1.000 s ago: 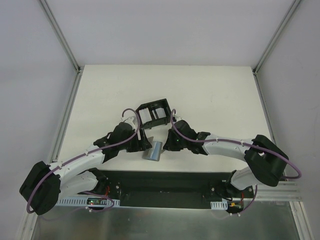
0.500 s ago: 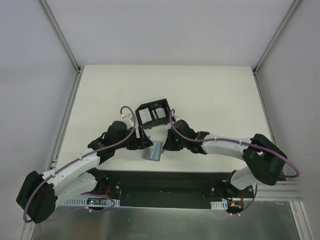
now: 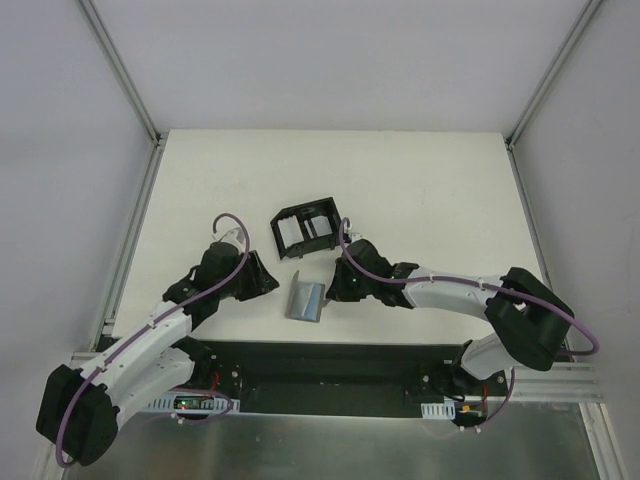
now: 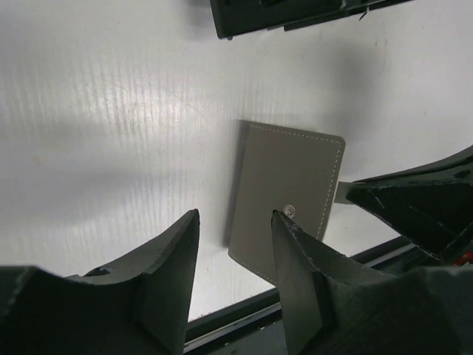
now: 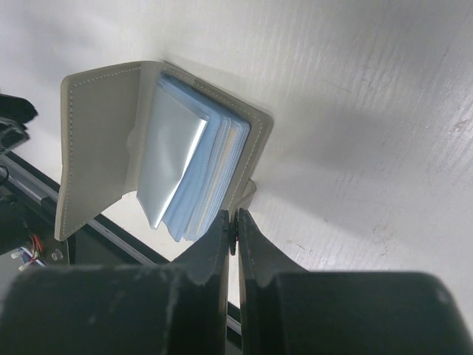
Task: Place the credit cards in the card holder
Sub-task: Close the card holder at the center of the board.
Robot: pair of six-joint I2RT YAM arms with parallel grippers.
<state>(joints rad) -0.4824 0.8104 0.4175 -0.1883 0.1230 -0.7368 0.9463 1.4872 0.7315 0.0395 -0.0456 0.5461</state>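
No readable text anywhere, grey wallet (image 4: pixel 284 196) at mid-frame plain with no brand or number, black tray (image 3: pixel 305 210) just above it unmarked, no labels or signs legible in any view

The card holder (image 4: pixel 288 185) is grey outside, with pale stitching along its edge and a small silvery stud (image 4: pixel 289 210); its sleeves (image 5: pixel 194 177) are pale blue. The counter (image 3: pixel 420 190) is white with faint ribbed lines. The tray (image 3: pixel 306 208) is black. The left hand (image 4: pixel 235 216) and right hand (image 5: pixel 233 222) are black; the arms (image 3: pixel 150 337) are white with black joints and purple cables (image 3: pixel 225 218)
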